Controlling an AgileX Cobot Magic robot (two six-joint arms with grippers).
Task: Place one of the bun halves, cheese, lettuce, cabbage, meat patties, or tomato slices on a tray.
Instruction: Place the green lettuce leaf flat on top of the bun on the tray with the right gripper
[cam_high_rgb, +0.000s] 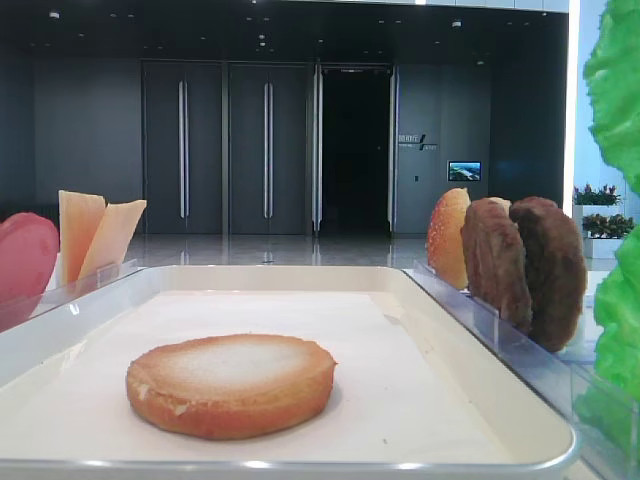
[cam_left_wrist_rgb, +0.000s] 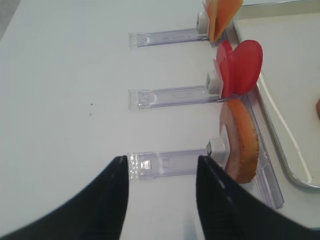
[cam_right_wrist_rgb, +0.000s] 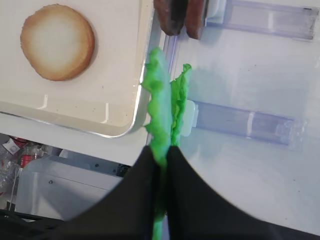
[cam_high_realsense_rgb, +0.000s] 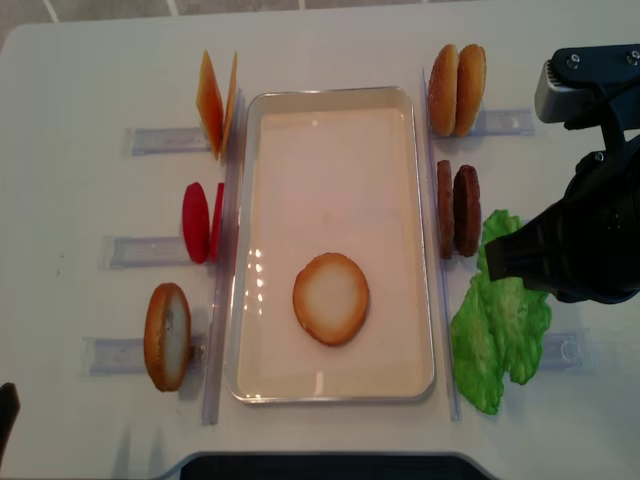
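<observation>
Green lettuce (cam_right_wrist_rgb: 161, 107) pinched between closed right gripper (cam_right_wrist_rgb: 161, 155) fingers; left gripper (cam_left_wrist_rgb: 162, 167) fingers partly open.

White table (cam_high_realsense_rgb: 90, 90) carries tray (cam_high_realsense_rgb: 335, 395), clear racks (cam_high_realsense_rgb: 140, 250).

A dark hall stood behind the white table (cam_high_realsense_rgb: 90, 80): grey double doors (cam_high_rgb: 225, 150) with long handles, a black open doorway (cam_high_rgb: 355, 150), a small lit screen (cam_high_rgb: 464, 171), potted flowers (cam_high_rgb: 597, 196) at right.

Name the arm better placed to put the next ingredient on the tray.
Right. Its fingers are shut on a lettuce leaf right beside the tray. The left gripper is open, empty, out by the racks.
</observation>
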